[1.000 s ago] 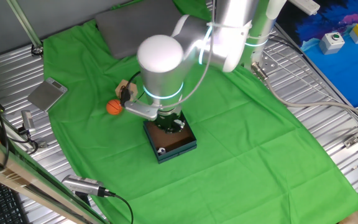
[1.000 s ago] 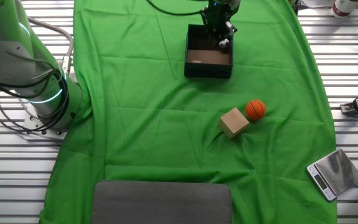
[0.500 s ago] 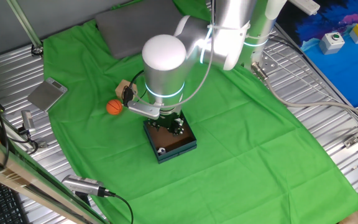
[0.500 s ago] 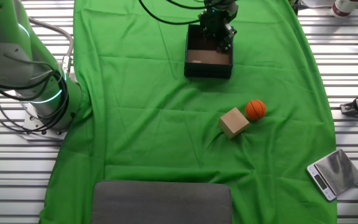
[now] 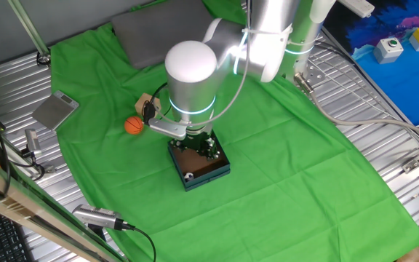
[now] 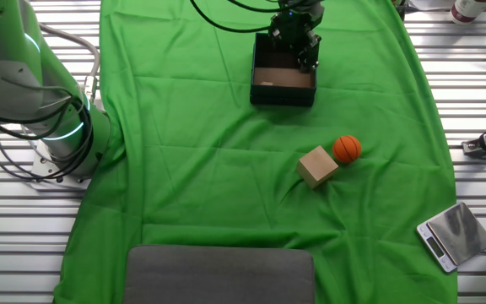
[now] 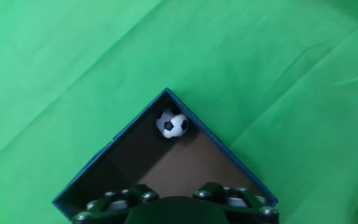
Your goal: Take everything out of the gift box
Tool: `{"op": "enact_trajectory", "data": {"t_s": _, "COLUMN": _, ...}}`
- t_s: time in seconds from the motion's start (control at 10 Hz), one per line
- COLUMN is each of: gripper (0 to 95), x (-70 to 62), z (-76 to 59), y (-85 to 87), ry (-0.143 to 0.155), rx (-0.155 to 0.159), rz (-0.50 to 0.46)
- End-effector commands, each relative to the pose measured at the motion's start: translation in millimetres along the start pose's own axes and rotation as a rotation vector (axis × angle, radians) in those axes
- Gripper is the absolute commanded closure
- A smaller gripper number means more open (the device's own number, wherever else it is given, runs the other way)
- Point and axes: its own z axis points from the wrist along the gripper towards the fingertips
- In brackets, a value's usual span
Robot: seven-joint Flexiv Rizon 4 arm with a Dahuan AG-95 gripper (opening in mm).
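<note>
The gift box stands on the green cloth, and it also shows in the other fixed view and the hand view. The soccer ball lies in one corner of it. My gripper is just above the box. In the hand view only the finger bases and a dark rounded shape between them show, so its state is unclear. The orange ball and one wooden cube lie out on the cloth. The second cube is hidden.
A grey pad lies at the cloth's far edge. A small silver scale sits off the cloth on the metal slats. The orange ball and the cube lie beside my arm.
My gripper has shifted slightly above the box, and in the other fixed view it now covers the soccer ball. The ball and cube on the cloth have not moved.
</note>
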Motion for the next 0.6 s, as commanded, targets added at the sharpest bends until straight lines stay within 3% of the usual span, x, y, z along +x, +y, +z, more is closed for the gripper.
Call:
{"op": "enact_trajectory", "data": {"t_s": 0.1, "gripper": 19.0, "x": 1.4, "z": -1.3, "y": 0.2, "ry": -0.012, "rx": -0.001, "rz": 0.011}}
{"op": "enact_trajectory", "data": {"t_s": 0.2, "gripper": 19.0, "x": 1.7, "z": -1.2, "y": 0.3, "ry": 0.007, "rx": 0.013, "rz": 0.011}}
{"op": "enact_trajectory", "data": {"t_s": 0.4, "gripper": 19.0, "x": 4.2, "z": -4.1, "y": 1.5, "ry": 0.02, "rx": 0.009, "rz": 0.003}}
{"op": "enact_trajectory", "data": {"t_s": 0.5, "gripper": 38.0, "x": 4.7, "z": -6.7, "y": 2.0, "ry": -0.017, "rx": -0.014, "rz": 0.015}}
{"op": "enact_trajectory", "data": {"t_s": 0.6, "gripper": 38.0, "x": 5.1, "z": -7.4, "y": 2.7, "ry": -0.035, "rx": -0.016, "rz": 0.012}}
